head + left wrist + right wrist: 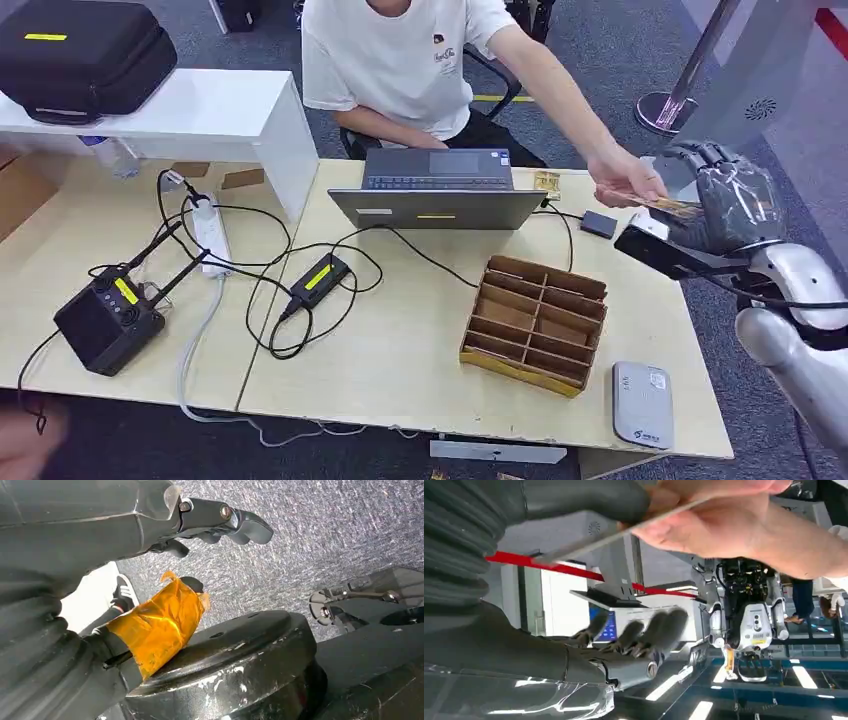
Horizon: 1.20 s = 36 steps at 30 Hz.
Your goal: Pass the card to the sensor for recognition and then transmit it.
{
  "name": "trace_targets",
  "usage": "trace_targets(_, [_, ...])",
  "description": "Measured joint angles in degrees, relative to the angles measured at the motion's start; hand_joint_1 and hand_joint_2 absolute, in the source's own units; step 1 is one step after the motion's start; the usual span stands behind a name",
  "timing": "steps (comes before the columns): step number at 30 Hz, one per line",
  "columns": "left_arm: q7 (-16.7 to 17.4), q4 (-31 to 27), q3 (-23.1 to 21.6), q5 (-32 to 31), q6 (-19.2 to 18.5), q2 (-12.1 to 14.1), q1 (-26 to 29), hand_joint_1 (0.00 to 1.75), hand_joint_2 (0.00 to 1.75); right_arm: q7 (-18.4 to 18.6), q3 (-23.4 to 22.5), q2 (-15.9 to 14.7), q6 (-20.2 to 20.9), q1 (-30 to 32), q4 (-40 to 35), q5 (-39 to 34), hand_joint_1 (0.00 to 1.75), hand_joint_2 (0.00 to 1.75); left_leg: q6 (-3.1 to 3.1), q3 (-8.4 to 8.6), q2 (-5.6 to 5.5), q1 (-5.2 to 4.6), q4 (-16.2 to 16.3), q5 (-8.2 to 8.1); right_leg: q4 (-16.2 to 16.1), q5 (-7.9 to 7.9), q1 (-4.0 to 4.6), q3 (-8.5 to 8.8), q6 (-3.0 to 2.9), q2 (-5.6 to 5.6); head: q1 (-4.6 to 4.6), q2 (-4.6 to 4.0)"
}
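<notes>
Item: card [672, 206], thin and flat, in a person's hand [625, 183] just beyond the right end of the table [400, 350], its free edge at our right hand [728, 205]. In the right wrist view the card [624, 530] lies against our thumb while the fingers [644, 630] stand spread away from it; we judge it not yet gripped.

Item: sensor [642, 403], a grey reader at the table's near right corner, well apart from the card.

Item: left hand [220, 522], hanging over carpet, fingers loosely apart, holding nothing.

Status: handover under way; scanning and passing on remain.
</notes>
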Motion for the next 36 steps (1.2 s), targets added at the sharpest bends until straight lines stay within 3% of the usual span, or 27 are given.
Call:
trace_targets(15, [0.1, 0.0, -0.3, 0.0, -0.3, 0.0, 0.0, 0.0, 1.75, -0.4, -0.1, 0.7, -0.9, 0.5, 0.1, -0.9, 1.75, 1.75, 0.0, 0.01, 0.0, 0.0, 0.0, 0.0, 0.0, 0.0, 0.0, -0.01, 0.0, 0.0, 0.0, 0.0])
trace_targets(22, [-1.1, 0.0, -0.7, 0.0, -0.6, 0.1, 0.2, 0.0, 1.75, -1.0, -1.2, 0.7, -1.7, 2.2, 0.0, -1.0, 1.75, 1.75, 0.0, 0.01, 0.0, 0.0, 0.0, 0.0, 0.0, 0.0, 0.0, -0.01, 0.0, 0.01, 0.02, 0.0])
trace_targets(30, [-0.1, 0.0, -0.8, 0.1, -1.5, 0.2, 0.1, 0.0, 1.75, -1.7, -2.5, 0.9, -2.5, 4.9, -1.5, -1.4, 1.75, 1.75, 0.0, 0.04, -0.01, 0.0, 0.0, 0.0, 0.0, 0.0, 0.0, -0.02, 0.0, 0.0, 0.0, 0.0])
trace_targets(33, [-0.1, 0.0, -0.8, 0.6, -1.1, 0.2, 0.1, 0.0, 1.75, -3.2, -5.0, 0.8, -5.7, 10.4, -4.9, -2.6, 1.75, 1.75, 0.0, 0.05, -0.18, 0.04, 0.0, 0.0, -0.1, -0.04, 0.01, 0.02, 0.03, -0.14, 0.0, 0.0])
trace_targets(36, [-0.1, 0.0, -0.8, 1.4, -0.7, 0.1, 0.2, 0.0, 1.75, -5.7, -9.4, 0.8, -9.5, 20.6, -10.3, -2.1, 1.75, 1.75, 0.01, -0.03, -0.4, 0.08, 0.0, -0.05, -0.1, -0.13, 0.03, 0.08, 0.09, -0.37, 0.0, 0.0])
